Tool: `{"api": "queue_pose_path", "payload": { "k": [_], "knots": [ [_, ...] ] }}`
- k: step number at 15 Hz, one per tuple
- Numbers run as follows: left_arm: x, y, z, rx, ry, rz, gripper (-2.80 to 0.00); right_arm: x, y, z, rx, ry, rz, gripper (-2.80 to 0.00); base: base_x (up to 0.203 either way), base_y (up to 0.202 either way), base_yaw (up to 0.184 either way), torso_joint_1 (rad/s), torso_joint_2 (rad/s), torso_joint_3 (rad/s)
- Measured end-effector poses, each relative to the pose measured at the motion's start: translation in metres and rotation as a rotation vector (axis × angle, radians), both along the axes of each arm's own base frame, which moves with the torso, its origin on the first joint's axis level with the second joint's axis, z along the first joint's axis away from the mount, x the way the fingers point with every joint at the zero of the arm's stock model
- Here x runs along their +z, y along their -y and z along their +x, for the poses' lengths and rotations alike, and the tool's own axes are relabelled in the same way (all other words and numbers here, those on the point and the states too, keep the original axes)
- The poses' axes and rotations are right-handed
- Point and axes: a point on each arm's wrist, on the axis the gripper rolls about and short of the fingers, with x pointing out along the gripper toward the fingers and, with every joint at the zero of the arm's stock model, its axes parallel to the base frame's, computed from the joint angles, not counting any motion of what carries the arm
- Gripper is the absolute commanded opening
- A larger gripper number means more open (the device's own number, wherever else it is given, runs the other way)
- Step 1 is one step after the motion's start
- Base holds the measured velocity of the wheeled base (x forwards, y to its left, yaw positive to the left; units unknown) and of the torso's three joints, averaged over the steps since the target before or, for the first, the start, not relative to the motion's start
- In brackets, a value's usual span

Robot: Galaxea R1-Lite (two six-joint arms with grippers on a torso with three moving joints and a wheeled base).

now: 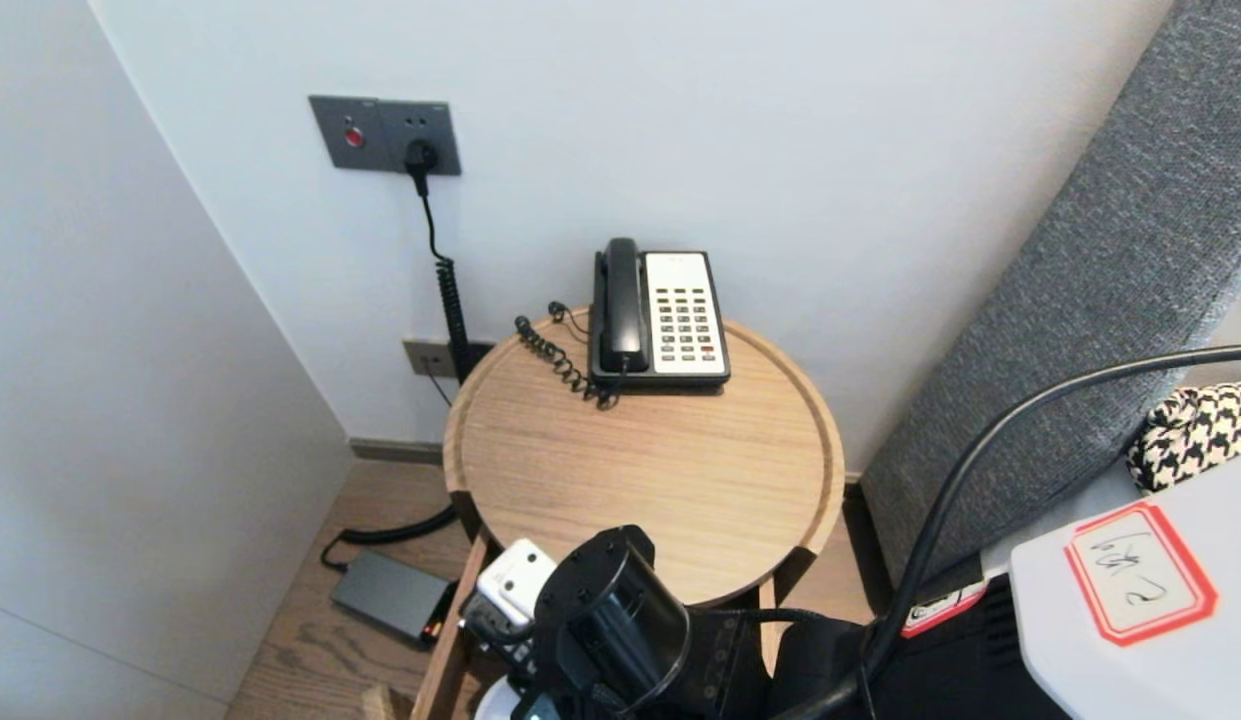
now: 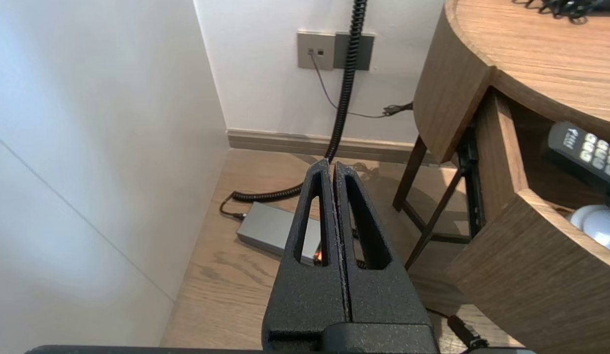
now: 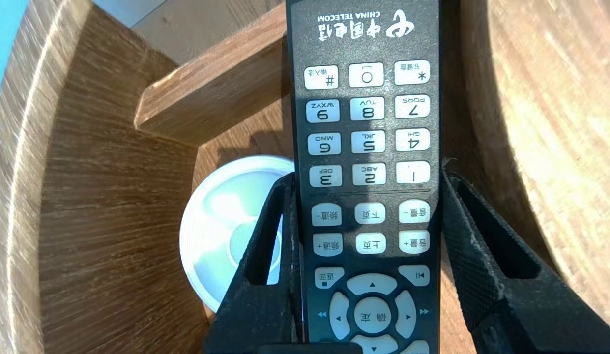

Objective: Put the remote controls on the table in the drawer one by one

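Note:
My right gripper (image 3: 367, 172) is shut on a black remote control (image 3: 366, 98) with white buttons, one finger on each long side. It holds the remote inside the open wooden drawer (image 3: 108, 221) of a round side table (image 1: 640, 460). A white round dish (image 3: 226, 226) lies on the drawer floor beside the remote. In the head view the right wrist (image 1: 610, 610) covers the drawer and hides the gripper. The left wrist view shows the remote (image 2: 587, 152) and the dish (image 2: 597, 226) in the drawer. My left gripper (image 2: 329, 164) is parked, shut and empty, over the floor left of the table.
A black and white telephone (image 1: 660, 315) with a coiled cord sits at the back of the table top. A grey power adapter (image 1: 390, 595) and its cable lie on the wooden floor to the left. White walls close the left and back; a grey upholstered panel (image 1: 1080, 300) stands right.

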Motion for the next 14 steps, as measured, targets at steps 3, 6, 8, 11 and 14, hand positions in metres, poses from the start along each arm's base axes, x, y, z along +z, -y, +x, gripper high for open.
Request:
{"api": "queue_pose_path", "payload": {
  "k": [3, 6, 8, 11, 14],
  "knots": [
    [0.000, 0.000, 0.000, 0.000, 0.000, 0.000, -2.80, -0.003, 0.004, 0.004, -0.013, -0.004, -0.008, -2.80, 0.000, 0.000, 0.000, 0.000, 0.00, 0.000],
    [0.000, 0.000, 0.000, 0.000, 0.000, 0.000, -2.80, -0.004, 0.006, 0.004, -0.019, -0.007, -0.005, -2.80, 0.000, 0.000, 0.000, 0.000, 0.00, 0.000],
    [0.000, 0.000, 0.000, 0.000, 0.000, 0.000, -2.80, -0.006, 0.008, 0.006, -0.025, -0.011, -0.011, -2.80, 0.000, 0.000, 0.000, 0.000, 0.00, 0.000],
    [0.000, 0.000, 0.000, 0.000, 0.000, 0.000, -2.80, -0.009, 0.011, 0.007, -0.031, -0.018, -0.022, -2.80, 0.000, 0.000, 0.000, 0.000, 0.00, 0.000],
    [0.000, 0.000, 0.000, 0.000, 0.000, 0.000, -2.80, -0.010, 0.012, 0.007, -0.032, -0.021, -0.025, -2.80, 0.000, 0.000, 0.000, 0.000, 0.00, 0.000]
  ]
}}
